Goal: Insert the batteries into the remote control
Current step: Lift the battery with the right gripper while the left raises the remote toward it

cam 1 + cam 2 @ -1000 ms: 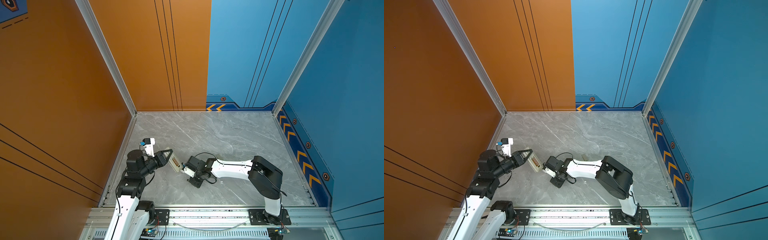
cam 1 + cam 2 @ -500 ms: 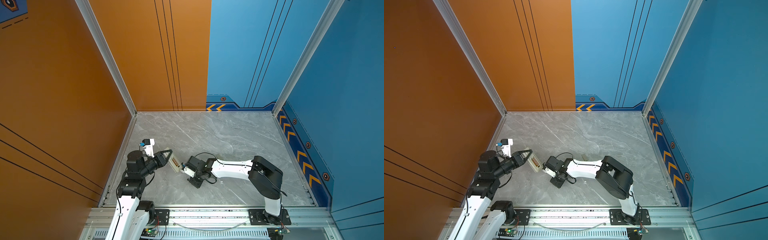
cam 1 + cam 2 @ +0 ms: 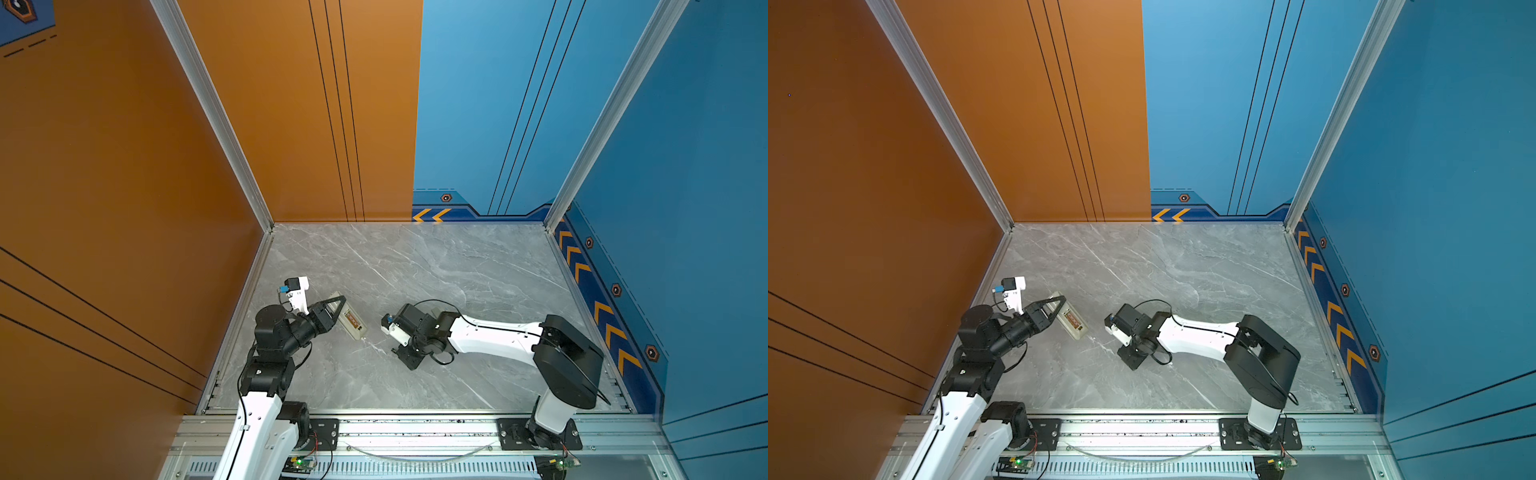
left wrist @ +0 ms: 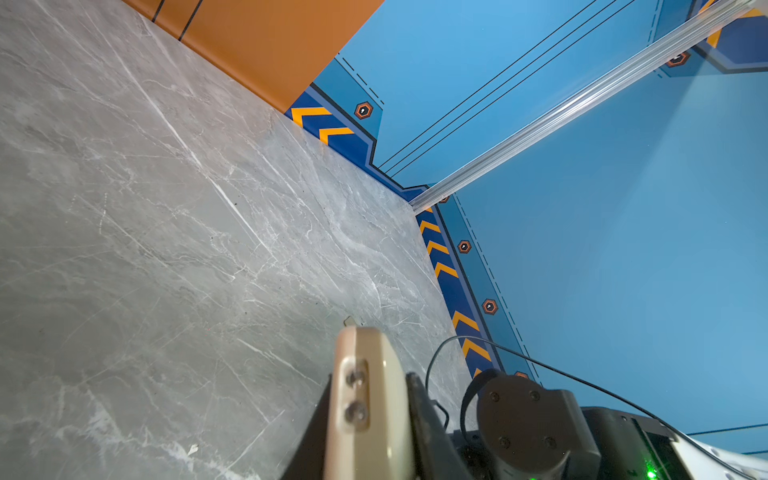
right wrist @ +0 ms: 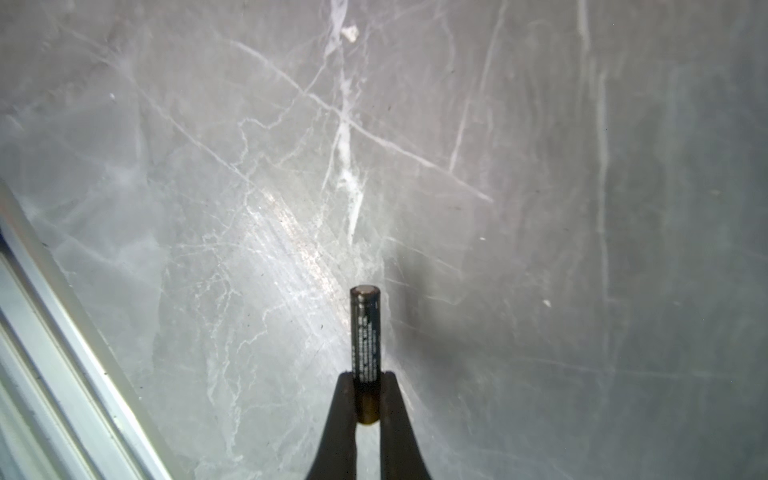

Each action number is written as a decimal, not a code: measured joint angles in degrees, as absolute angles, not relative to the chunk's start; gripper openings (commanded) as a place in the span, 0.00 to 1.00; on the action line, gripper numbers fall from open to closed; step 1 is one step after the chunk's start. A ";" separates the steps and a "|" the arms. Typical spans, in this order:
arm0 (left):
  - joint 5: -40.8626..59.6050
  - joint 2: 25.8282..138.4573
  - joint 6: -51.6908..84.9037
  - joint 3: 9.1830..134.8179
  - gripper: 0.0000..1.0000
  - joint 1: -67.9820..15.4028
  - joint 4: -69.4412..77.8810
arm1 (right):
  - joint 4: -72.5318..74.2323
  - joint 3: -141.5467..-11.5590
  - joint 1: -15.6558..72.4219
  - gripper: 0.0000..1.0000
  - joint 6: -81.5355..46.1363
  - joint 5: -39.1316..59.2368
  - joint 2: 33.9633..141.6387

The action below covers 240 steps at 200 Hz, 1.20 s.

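My left gripper (image 3: 337, 311) is shut on one end of the remote control (image 3: 353, 322), a slim cream-white handset held high over the left of the marble floor. In the left wrist view the remote control (image 4: 365, 415) shows end-on between the dark jaws, with two small metal contacts on it. My right gripper (image 3: 409, 358) points down at the floor a little right of the remote. In the right wrist view it (image 5: 365, 380) is shut on a black battery (image 5: 365, 332) near its copper end, and the rest of the battery sticks out beyond the fingertips (image 5: 345, 386).
Grey marble floor (image 3: 415, 270) is boxed in by an orange wall (image 3: 124, 208) on the left and blue walls (image 3: 665, 208) at the back and right. An aluminium rail (image 3: 415, 428) runs along the front. A black cable (image 3: 436, 303) loops over the right wrist.
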<state>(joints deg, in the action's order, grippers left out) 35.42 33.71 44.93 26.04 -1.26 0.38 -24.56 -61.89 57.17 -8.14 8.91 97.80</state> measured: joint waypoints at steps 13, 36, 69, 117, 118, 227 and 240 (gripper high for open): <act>35.51 33.74 45.17 25.52 0.00 -1.72 2.02 | -25.12 -61.34 56.47 0.00 -9.23 8.71 95.24; 35.73 33.74 45.52 24.56 0.00 -3.55 4.34 | -26.98 -61.21 55.86 0.00 -10.66 7.35 90.61; 36.10 34.76 45.60 23.40 0.00 -6.61 8.49 | -31.27 -61.49 55.70 0.00 -12.12 5.17 84.09; 35.42 39.83 45.50 23.20 0.00 -14.28 14.76 | -36.84 -64.16 54.70 0.00 -14.26 3.73 77.76; 35.33 40.18 45.52 23.18 0.00 -14.72 15.03 | -37.01 -64.25 54.68 0.00 -14.35 3.66 77.58; 29.98 61.10 46.61 21.43 0.00 -27.18 36.40 | -45.47 -67.11 53.21 0.00 -19.40 2.24 72.16; 29.93 62.24 46.61 21.43 0.00 -27.77 37.95 | -45.58 -67.37 53.45 0.00 -19.66 2.17 72.16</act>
<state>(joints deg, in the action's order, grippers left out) 29.93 62.24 46.61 21.43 -27.77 37.95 -45.58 -67.37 53.45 -19.66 2.17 72.16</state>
